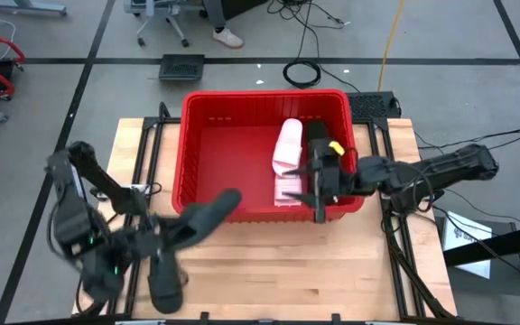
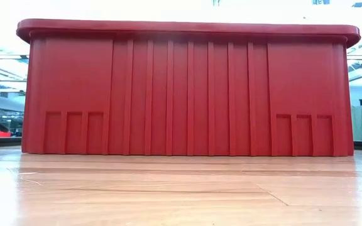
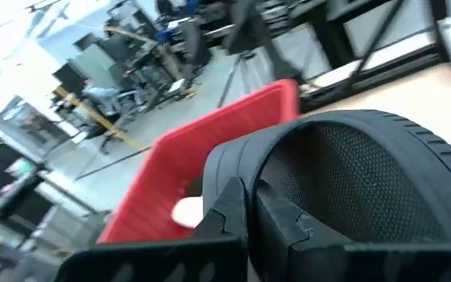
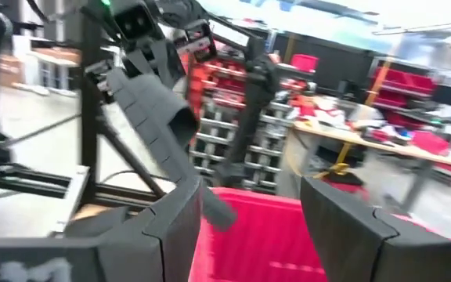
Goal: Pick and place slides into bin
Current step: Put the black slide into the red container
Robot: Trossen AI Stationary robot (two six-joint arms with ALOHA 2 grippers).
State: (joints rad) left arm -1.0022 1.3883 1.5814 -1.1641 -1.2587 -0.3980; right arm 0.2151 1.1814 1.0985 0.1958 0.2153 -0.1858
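Now carrying a black slide (image 1: 208,215) in the closed left claw (image 1: 171,236) toward the red bin (image 1: 202,101) at the tabletop's (image 1: 269,271) far middle; clearing the near rim before releasing. Right claw (image 1: 317,185) half open, holding nothing, over the bin's near right, pale slides (image 1: 288,144) below.

No legible text, seemingly.

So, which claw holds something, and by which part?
The left claw holds a black slide by its strap; the right claw is open and empty.
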